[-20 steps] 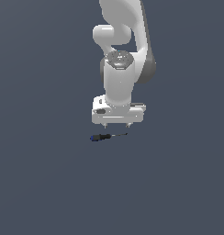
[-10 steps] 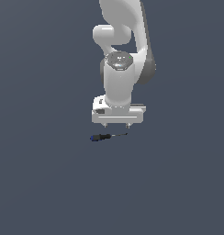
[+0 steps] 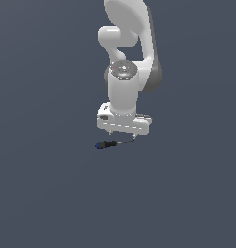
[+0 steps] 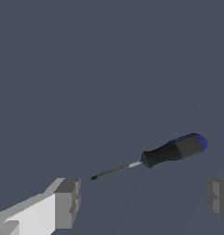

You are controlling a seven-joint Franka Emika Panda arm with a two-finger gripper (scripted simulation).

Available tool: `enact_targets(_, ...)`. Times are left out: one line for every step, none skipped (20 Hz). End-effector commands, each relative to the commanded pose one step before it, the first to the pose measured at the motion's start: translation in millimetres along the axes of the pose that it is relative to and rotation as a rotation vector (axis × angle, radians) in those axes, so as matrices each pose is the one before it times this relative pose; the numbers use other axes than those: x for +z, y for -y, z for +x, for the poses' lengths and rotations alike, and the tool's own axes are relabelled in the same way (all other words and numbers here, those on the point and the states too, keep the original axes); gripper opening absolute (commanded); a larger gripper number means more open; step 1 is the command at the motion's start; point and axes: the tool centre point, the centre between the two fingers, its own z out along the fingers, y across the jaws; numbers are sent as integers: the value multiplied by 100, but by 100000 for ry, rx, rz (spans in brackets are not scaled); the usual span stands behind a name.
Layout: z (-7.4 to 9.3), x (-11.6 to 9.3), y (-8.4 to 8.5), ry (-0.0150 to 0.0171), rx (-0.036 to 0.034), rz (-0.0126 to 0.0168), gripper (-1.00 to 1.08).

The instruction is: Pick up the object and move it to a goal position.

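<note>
One screwdriver (image 4: pixel 165 155) lies flat on the grey floor (image 3: pixel 47 184), blue end toward the exterior view's left. Gripper (image 3: pixel 123 132) hangs just above it, jaws spread wide, holding nothing, fingers (image 4: pixel 68 203) apart from it.

From my station, the flat grey floor (image 3: pixel 52 193) lies bare on every side of the screwdriver (image 3: pixel 110 144), so I see open room to come at it from the exterior view's left, from its right, or from the near side. The only thing over it is my own gripper (image 3: pixel 123 133), hanging just above the shaft end with the arm (image 3: pixel 127 58) rising behind. In the wrist view the two fingers (image 4: pixel 68 202) stand wide apart, and the screwdriver (image 4: pixel 171 151) lies in the open stretch ahead of them, touching neither. Its blue-tipped handle sits toward one finger, its thin shaft toward the other. I see no other obstacle.
</note>
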Motion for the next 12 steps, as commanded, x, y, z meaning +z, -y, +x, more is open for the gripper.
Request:
enact_targets(-148, 603, -132, 223, 6562, 171, 100)
enact_targets(-60, 263, -67, 90, 2932, 64, 100)
enact_targets(-59, 265, -72, 88, 2967, 56, 100)
enact_targets(-57, 263, -76, 85, 2969, 47, 100)
enact_targets(-55, 262, -80, 81, 2971, 39, 100)
enact_targets(-53, 260, -84, 78, 2973, 31, 100)
enact_targets(-50, 259, -88, 73, 2976, 23, 100)
enact_targets(-47, 257, -91, 68, 2977, 16, 100)
enact_targets(-44, 256, -95, 63, 2980, 9, 100)
enact_targets(-41, 254, -99, 58, 2982, 2, 100)
enact_targets(-38, 253, -102, 52, 2983, -5, 100)
enact_targets(-35, 251, -106, 46, 2986, -11, 100)
